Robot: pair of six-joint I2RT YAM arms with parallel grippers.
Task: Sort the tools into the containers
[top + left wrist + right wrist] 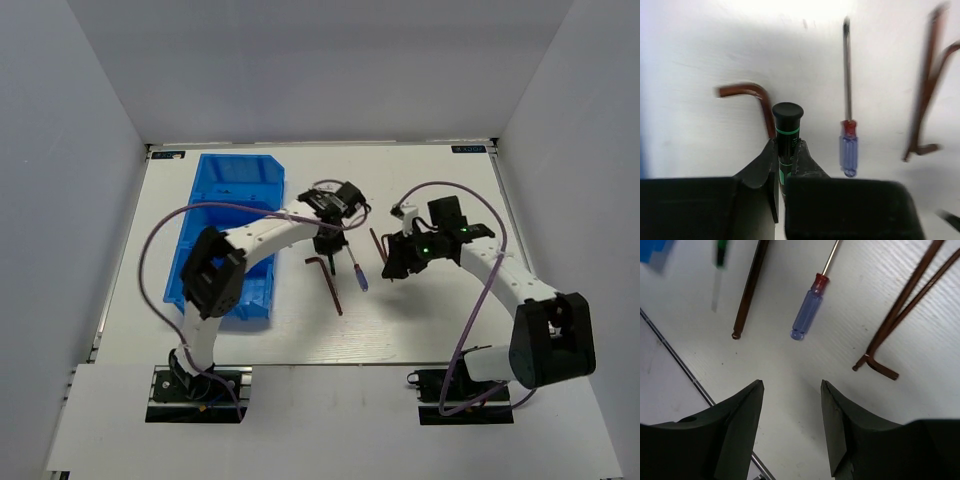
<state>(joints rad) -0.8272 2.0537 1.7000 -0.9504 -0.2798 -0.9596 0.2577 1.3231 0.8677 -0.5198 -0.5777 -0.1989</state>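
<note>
Left gripper [786, 146] clamped on a black, green-banded screwdriver [788, 119], brown hex key [756, 95] just behind it; blue-handled screwdriver [848, 150] lying near; right gripper [792, 386] hanging open above the table [790, 357]

thin brown L-shaped metal hex keys [757, 97]: 3 – one just beside the left gripper [786, 150], crossed pair [923, 95] further to its right | screwdrivers: 2 – black-handled screwdriver with green band [788, 122] between that gripper's fingers, clear blue-handled screwdriver [848, 147] just right of it | long bright blue plastic bin [235, 185]: 1, well left of the gripper
</note>
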